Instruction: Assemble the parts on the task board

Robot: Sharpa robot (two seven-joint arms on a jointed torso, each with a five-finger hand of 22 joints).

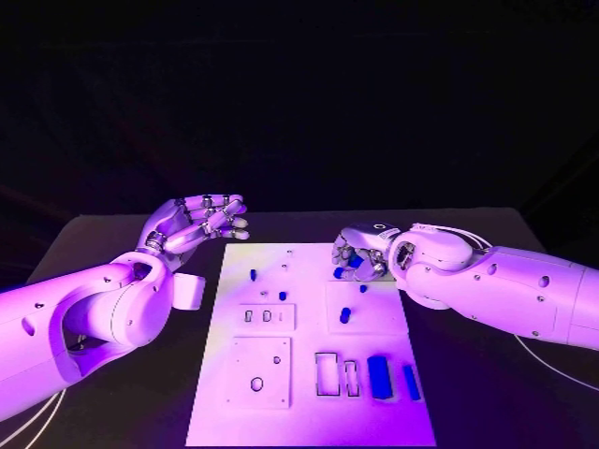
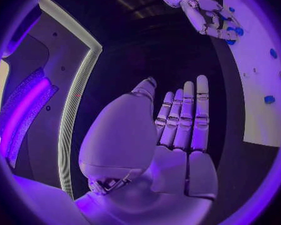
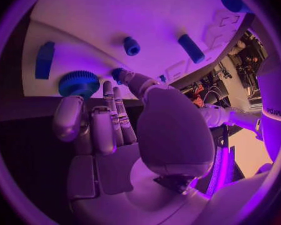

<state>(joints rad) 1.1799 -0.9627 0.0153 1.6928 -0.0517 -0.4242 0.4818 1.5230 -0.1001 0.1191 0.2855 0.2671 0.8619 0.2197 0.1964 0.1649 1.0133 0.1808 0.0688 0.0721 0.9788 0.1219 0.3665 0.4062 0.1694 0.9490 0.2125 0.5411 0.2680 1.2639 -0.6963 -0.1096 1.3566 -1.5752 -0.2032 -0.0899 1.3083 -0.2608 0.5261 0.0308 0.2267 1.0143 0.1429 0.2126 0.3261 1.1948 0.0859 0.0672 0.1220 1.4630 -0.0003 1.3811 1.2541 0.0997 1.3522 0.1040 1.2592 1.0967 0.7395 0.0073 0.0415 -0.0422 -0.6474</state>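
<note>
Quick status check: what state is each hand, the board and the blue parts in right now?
Left hand: raised off the left of the board, fingers apart, holding nothing.
Right hand: over the board's far right part, fingers curled down by a blue gear; whether it holds anything cannot be told.
Board: lying flat on the table.
Blue gear: lying on the board.
Blue bar: lying flat at the board's near right.
Blue peg: lying mid-board.

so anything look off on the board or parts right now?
Nothing stands out. The white task board lies flat and square on the black table, small blue parts sit tidily on it; no spill or damage visible.
</note>
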